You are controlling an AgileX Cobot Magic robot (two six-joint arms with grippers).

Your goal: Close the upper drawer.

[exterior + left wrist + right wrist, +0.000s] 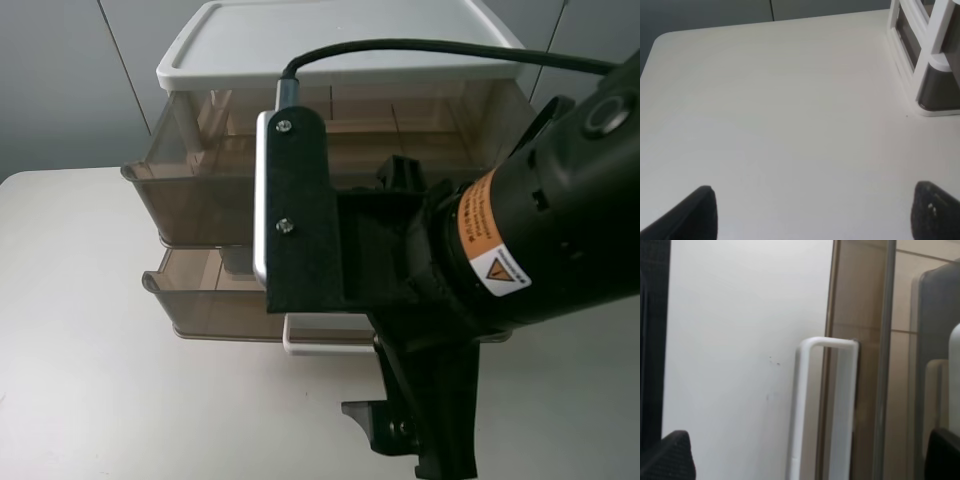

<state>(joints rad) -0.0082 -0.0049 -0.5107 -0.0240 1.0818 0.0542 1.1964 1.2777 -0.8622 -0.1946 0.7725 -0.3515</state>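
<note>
The light, stiff plastic upper drawer (195,205) likely slides easily, so the wide-spread right hand (805,455) should push flat against its front wall.

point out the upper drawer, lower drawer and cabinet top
upper drawer (195,205), exterior high view, left front wall
lower drawer (215,312), exterior high view, left front wall
cabinet top (330,40), exterior high view, flat middle
</note>
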